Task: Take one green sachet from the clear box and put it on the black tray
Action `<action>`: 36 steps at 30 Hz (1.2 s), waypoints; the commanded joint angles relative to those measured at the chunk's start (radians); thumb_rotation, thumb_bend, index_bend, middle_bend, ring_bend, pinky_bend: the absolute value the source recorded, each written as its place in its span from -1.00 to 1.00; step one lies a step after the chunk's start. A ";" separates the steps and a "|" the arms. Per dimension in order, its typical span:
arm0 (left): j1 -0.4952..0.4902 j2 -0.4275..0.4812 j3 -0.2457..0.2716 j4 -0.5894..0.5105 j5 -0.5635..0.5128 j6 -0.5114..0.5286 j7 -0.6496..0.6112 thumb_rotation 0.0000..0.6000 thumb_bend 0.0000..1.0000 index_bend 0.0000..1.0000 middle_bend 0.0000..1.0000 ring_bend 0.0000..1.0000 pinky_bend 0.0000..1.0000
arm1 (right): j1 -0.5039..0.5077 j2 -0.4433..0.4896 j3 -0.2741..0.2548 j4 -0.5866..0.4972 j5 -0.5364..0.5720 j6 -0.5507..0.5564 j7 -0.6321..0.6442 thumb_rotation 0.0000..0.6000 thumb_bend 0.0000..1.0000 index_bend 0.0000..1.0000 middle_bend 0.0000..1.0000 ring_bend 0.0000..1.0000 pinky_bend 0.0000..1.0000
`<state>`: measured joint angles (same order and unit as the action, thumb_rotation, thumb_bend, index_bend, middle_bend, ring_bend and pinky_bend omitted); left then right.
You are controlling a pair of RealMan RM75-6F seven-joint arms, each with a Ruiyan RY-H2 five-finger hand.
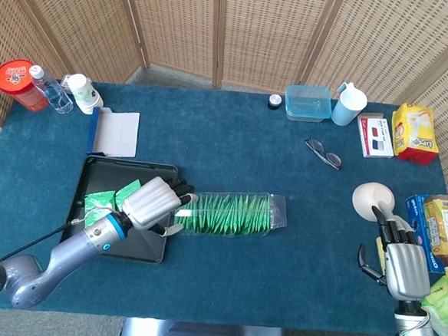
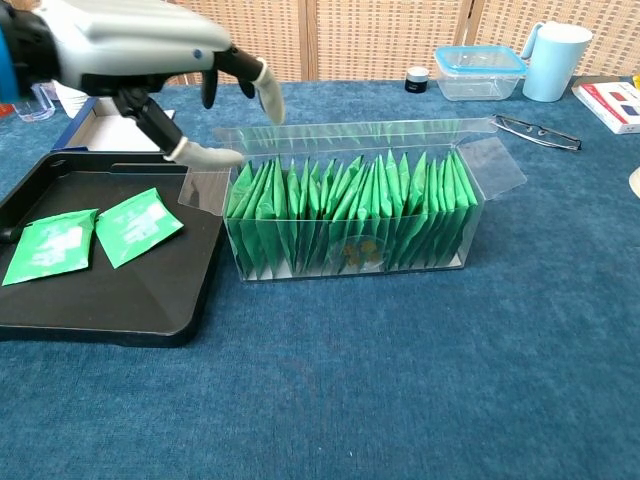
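A clear box (image 1: 228, 212) (image 2: 350, 215) packed with several upright green sachets (image 2: 345, 205) lies mid-table, its end flaps open. Left of it sits the black tray (image 1: 93, 170) (image 2: 110, 310) with two green sachets (image 2: 95, 235) (image 1: 98, 203) lying flat in it. My left hand (image 1: 155, 202) (image 2: 140, 55) hovers over the box's left end and the tray's right edge, fingers apart, holding nothing. Near the table's right front edge my right hand (image 1: 403, 265) rests with its fingers extended and nothing in it.
A white booklet (image 1: 117, 132), bottles (image 1: 85, 92) and a red-lidded tub (image 1: 16, 83) stand at the back left. A lidded container (image 1: 308, 101), a pitcher (image 1: 349, 104), glasses (image 1: 323, 154) and snack boxes (image 1: 415, 133) occupy the back right. A white bowl (image 1: 373, 198) is near my right hand.
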<state>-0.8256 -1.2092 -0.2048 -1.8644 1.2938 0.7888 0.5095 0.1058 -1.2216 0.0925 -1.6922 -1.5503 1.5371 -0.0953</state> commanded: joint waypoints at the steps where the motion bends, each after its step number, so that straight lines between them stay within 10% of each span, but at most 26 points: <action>1: -0.034 -0.051 0.002 0.035 -0.049 0.017 0.075 0.27 -0.37 -0.46 -0.53 -0.58 -0.31 | -0.005 0.001 -0.002 0.005 0.003 0.005 0.004 -0.18 0.17 -1.00 -0.82 -0.67 -0.65; 31: -0.208 -0.222 -0.053 0.195 -0.396 0.052 0.120 0.28 0.03 -0.17 -0.53 -0.55 -0.31 | -0.034 -0.003 -0.013 0.021 0.026 0.011 0.036 -0.19 0.17 -1.00 -0.82 -0.67 -0.62; 36: -0.224 -0.232 -0.040 0.208 -0.399 0.058 0.110 0.51 0.10 -0.02 -0.53 -0.55 -0.31 | -0.038 -0.001 -0.014 0.021 0.022 0.016 0.039 -0.18 0.17 -1.00 -0.82 -0.67 -0.62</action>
<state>-1.0485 -1.4403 -0.2459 -1.6577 0.8954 0.8457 0.6202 0.0681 -1.2231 0.0784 -1.6713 -1.5288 1.5533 -0.0561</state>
